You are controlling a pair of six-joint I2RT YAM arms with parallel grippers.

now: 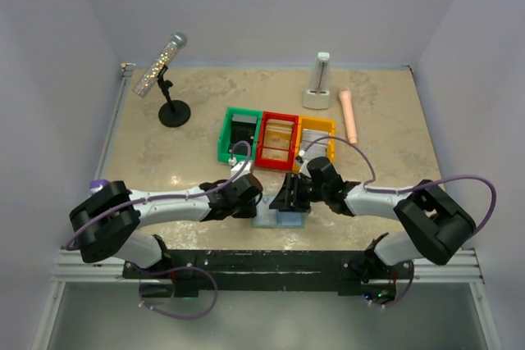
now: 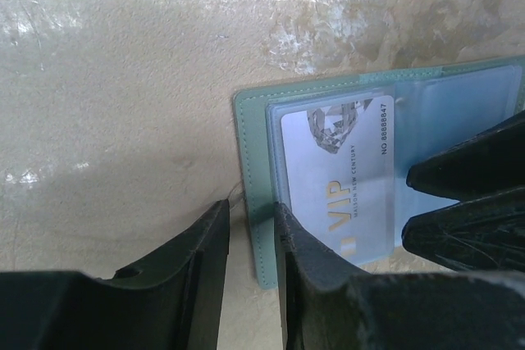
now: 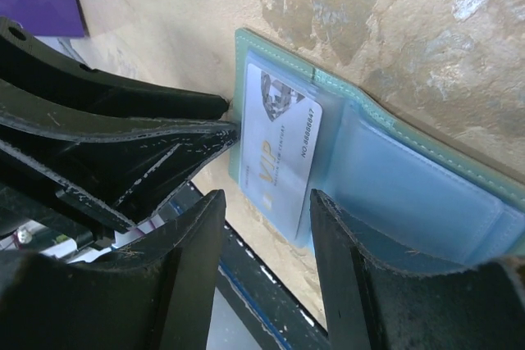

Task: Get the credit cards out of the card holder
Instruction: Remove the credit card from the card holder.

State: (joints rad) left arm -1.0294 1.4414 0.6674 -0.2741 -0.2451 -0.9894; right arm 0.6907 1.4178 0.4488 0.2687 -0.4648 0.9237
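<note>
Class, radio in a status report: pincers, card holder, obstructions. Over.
Left pincer, right pincer open at the open card holder. VIP card in its pocket. Nothing in the way.

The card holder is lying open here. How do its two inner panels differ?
The card panel holds a pale VIP card in its clear pocket; the other panel shows only blue lining, with no card visible. The card panel's outer edge sits between the left gripper's parted fingers; the other panel lies away from them. Both are pale blue, edged in grey-green, and face up on the table.
</note>
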